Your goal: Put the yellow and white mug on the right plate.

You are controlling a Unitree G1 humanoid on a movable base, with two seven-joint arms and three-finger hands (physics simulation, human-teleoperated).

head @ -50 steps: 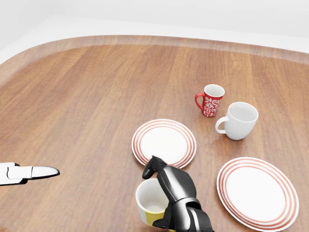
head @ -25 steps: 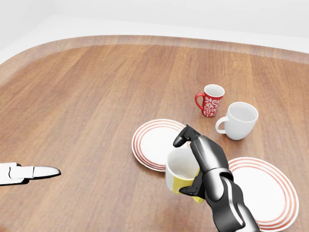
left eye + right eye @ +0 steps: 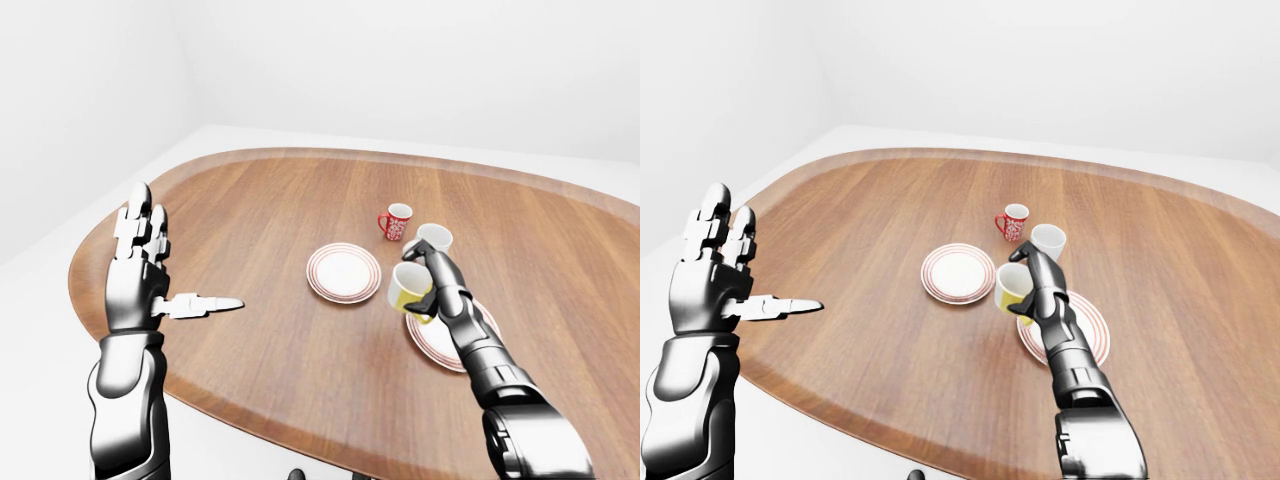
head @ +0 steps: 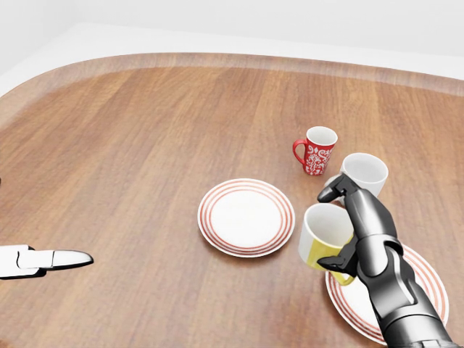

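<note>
A rounded wooden counter (image 3: 280, 200) with lengthwise grain stands in a plain white room with white walls and a pale floor. The yellow and white mug (image 4: 325, 241) is held off the surface in the right hand (image 4: 362, 235), whose dark fingers (image 4: 335, 191) wrap closed around its wall; it is nearly upright, its mouth opening upward and tipped slightly toward the left of the head view, the long axis close to vertical. It hangs at the left edge of the right plate (image 4: 420, 275), a white plate with red rings, partly over its rim. The left plate (image 4: 246, 216), of the same pattern, lies just left of the mug. Above the hand in the head view stands a plain white mug (image 4: 365, 171), very near the fingertips, and beside it a red patterned mug (image 4: 316, 150) with its handle to the left. The left hand (image 3: 140, 270) is raised well apart at the counter's left edge, fingers spread open and holding nothing.
</note>
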